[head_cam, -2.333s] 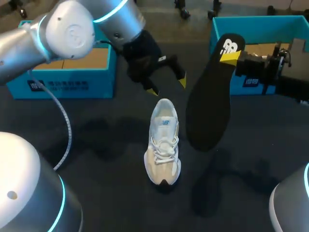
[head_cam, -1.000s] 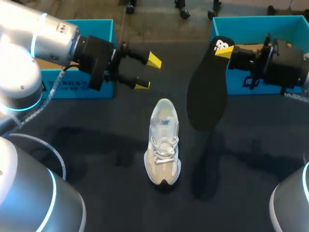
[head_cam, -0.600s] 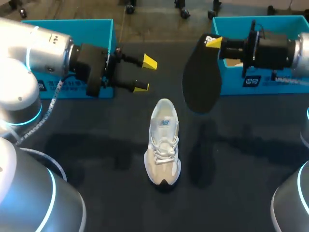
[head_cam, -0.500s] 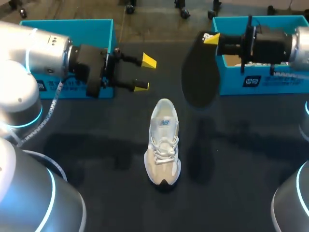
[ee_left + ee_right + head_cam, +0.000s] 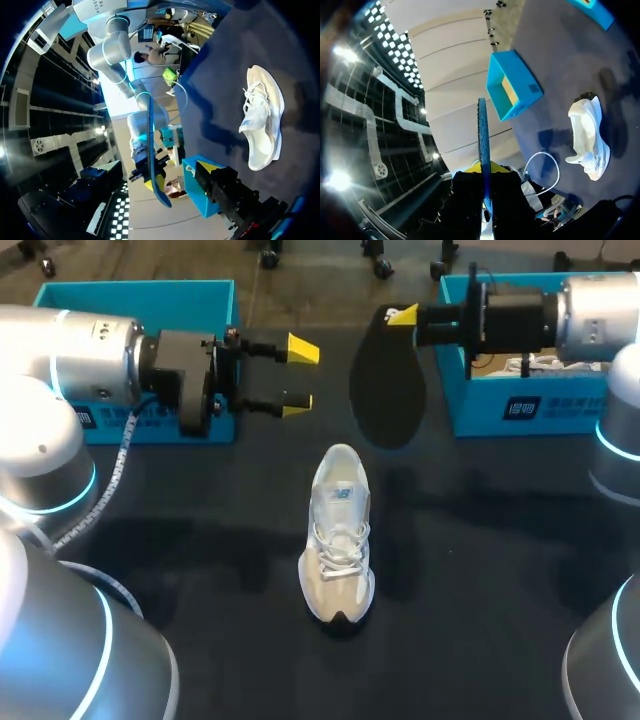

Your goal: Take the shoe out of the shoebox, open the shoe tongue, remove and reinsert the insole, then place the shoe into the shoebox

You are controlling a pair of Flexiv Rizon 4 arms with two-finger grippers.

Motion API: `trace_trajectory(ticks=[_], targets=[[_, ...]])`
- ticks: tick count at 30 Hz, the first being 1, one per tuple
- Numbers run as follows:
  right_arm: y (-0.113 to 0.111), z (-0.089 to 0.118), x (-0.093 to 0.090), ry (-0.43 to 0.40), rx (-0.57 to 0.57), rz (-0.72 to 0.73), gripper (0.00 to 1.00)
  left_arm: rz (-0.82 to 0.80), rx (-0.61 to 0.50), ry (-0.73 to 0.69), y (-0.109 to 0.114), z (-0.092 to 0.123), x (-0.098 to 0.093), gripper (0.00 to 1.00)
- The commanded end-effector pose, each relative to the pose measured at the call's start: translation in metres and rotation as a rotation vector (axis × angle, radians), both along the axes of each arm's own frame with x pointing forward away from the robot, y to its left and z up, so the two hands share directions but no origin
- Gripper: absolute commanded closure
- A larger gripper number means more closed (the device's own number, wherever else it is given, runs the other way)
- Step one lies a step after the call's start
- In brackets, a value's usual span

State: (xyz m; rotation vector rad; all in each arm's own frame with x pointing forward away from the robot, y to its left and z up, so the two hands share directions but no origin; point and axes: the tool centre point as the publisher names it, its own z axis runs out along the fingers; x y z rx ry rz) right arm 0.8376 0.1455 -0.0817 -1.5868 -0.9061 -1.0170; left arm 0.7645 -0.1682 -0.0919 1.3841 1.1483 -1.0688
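Insole (image 5: 386,390) shifted left, right end effector (image 5: 405,318) clamping it; left end effector (image 5: 300,375) spread.

Silver arms (image 5: 80,350) with cyan rings (image 5: 90,476), black wrists (image 5: 190,380) and yellow fingertips (image 5: 303,348)

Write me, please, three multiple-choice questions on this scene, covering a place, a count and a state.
1. Where is the white lace-up sneaker? A) inside a box B) in a gripper C) on the dark table
2. How many open teal cardboard shoeboxes are there? A) one B) two C) four
3. What is the right gripper doing? A) shut on the flat black insole B) open and empty C) shut on a lace
Answers: 1 C, it lies untouched on the tabletop; 2 B, one at each side; 3 A, its yellow tips pinch the insole's end in mid-air.
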Motion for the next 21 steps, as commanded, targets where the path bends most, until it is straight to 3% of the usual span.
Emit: trace_trajectory(ticks=[1, 7, 17, 19, 21], targets=[[0.019, -0.003, 0.01, 0.005, -0.005, 0.008, 1.0, 0.013, -0.008, -0.002, -0.007, 0.001, 0.002, 0.04], [0.031, -0.003, 0.013, 0.001, -0.012, 0.018, 1.0, 0.023, -0.013, 0.001, -0.019, 0.005, 0.009, 0.09], [0.051, 0.006, 0.017, -0.038, 0.004, 0.027, 1.0, 0.029, -0.004, 0.033, -0.037, 0.004, 0.018, 0.28], [0.054, 0.008, 0.015, -0.04, 0.007, 0.026, 1.0, 0.042, -0.007, 0.043, -0.04, 0.004, 0.022, 0.49], [0.056, 0.008, 0.013, -0.045, 0.012, 0.019, 1.0, 0.049, -0.006, 0.044, -0.042, 0.004, 0.024, 0.58]])
